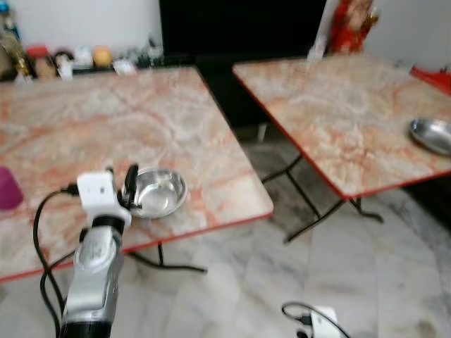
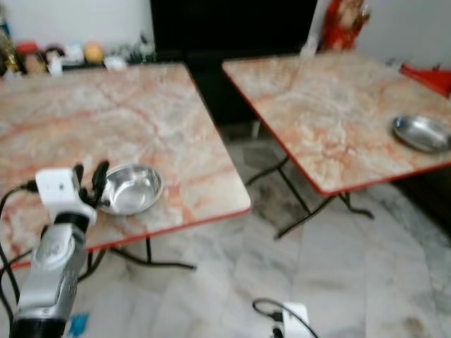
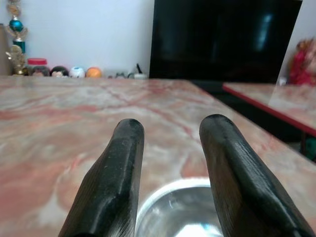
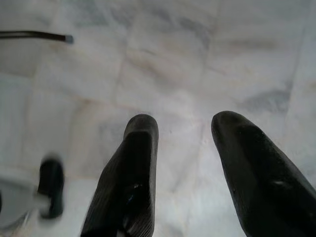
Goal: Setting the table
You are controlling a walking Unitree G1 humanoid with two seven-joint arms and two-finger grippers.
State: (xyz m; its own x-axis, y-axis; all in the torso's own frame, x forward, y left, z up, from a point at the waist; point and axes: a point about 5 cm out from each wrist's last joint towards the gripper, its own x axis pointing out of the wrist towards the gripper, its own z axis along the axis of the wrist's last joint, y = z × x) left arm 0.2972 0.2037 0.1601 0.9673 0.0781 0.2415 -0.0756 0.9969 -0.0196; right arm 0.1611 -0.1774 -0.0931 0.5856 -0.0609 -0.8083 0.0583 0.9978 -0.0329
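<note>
Marble-patterned, red-edged folding table fills the left; near its front edge sits a small shiny steel bowl, probably one setting. The left gripper hovers at the bowl's left rim, fingers spread, grasping nothing. A floor gap separates the second, matching table, with its steel plate at the right edge. The right gripper hangs released over pale tiles.
</note>
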